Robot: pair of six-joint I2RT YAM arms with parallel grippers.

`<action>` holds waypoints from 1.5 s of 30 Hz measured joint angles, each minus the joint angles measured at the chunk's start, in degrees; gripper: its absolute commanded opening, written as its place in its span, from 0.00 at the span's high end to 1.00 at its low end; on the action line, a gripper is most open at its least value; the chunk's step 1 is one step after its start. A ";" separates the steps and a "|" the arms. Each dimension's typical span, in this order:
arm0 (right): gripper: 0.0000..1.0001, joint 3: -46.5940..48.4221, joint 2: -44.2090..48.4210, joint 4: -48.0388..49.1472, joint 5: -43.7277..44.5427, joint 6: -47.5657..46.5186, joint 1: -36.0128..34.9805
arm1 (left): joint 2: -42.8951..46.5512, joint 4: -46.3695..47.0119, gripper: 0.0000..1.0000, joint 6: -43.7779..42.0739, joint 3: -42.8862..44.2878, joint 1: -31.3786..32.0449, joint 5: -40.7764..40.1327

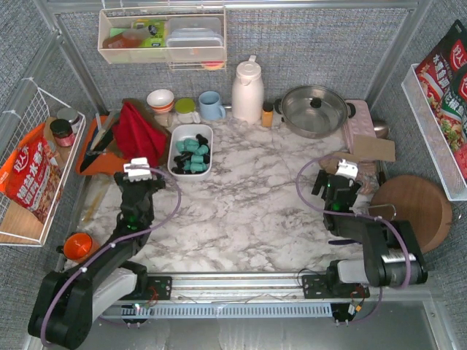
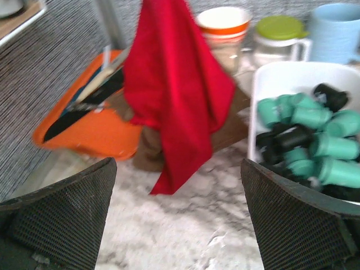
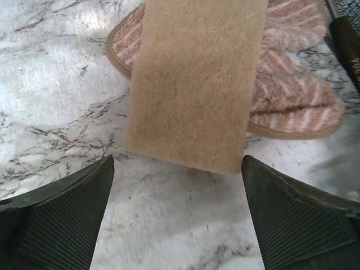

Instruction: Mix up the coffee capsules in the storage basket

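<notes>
The white storage basket (image 1: 177, 141) sits at the back middle-left of the marble table and holds several teal and black coffee capsules (image 1: 193, 154). In the left wrist view the basket's rim (image 2: 256, 101) is at the right, with the capsules (image 2: 315, 143) piled inside. My left gripper (image 1: 137, 172) is open and empty, just left of and in front of the basket; it also shows in the left wrist view (image 2: 179, 225). My right gripper (image 1: 337, 179) is open and empty at the right, over bare marble in front of a tan slipper (image 3: 197, 79).
A red cloth (image 1: 137, 131) and an orange tray (image 1: 102, 157) lie left of the basket. Cups (image 1: 211, 104), a white jug (image 1: 247, 90) and a steel pot (image 1: 314, 109) line the back. A round wooden board (image 1: 412, 208) lies at the right; wire baskets hang on both sides.
</notes>
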State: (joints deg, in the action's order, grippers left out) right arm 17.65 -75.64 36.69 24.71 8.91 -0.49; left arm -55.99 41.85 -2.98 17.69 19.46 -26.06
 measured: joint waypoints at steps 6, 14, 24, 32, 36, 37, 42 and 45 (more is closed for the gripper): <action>0.01 -3.74 -11.43 16.44 -8.87 -1.27 1.22 | -1.81 8.28 0.01 -0.74 -5.14 -0.11 -8.48; 0.01 2.69 -11.37 14.86 -21.81 -7.28 -0.39 | -16.33 16.94 0.00 1.29 -7.13 -2.40 -9.94; 0.01 4.92 -11.65 10.19 -19.71 -7.04 -0.44 | -28.63 14.05 0.01 0.76 3.45 -6.45 1.07; 0.01 5.09 -11.67 9.33 -17.46 -7.54 -1.90 | -23.58 17.62 0.00 -1.18 -3.98 -7.10 6.05; 0.01 5.09 -11.67 9.31 -17.07 -7.56 -1.97 | -31.36 36.61 0.00 -0.83 -15.04 -13.38 6.14; 0.01 5.09 -11.67 9.31 -17.03 -7.56 -2.05 | -34.29 37.33 0.00 -0.37 -15.63 -14.86 6.14; 0.01 5.09 -11.67 9.25 -16.61 -7.74 -2.12 | -36.94 45.90 0.00 0.42 -15.10 -16.06 9.31; 0.01 5.09 -11.67 9.25 -16.57 -7.74 -2.16 | -36.39 46.18 0.01 1.38 -12.41 -16.44 8.87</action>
State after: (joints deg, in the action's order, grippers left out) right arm 22.74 -87.31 45.93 8.14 1.17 -2.66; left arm -92.38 88.03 -1.61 5.28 3.03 -17.19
